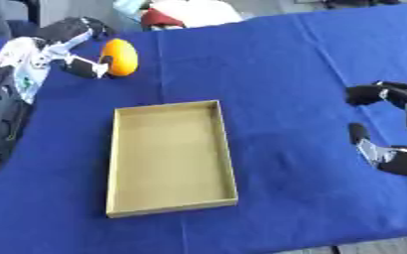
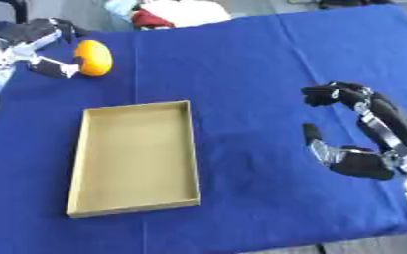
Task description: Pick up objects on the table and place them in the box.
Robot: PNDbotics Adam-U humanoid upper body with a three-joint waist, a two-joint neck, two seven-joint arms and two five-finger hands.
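Left eye view, left hand [image 1: 68, 47] fingers round orange [image 1: 119, 57]

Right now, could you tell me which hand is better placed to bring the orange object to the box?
The left hand: its fingers already curl around the orange object, just beyond the empty cardboard box. The right hand hangs across the blue table, holding nothing.

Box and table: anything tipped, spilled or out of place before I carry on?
Nothing stands out. The box sits flat and empty on the blue cloth. The left hand curls around the orange object at the far left; the right hand hovers, holding nothing.
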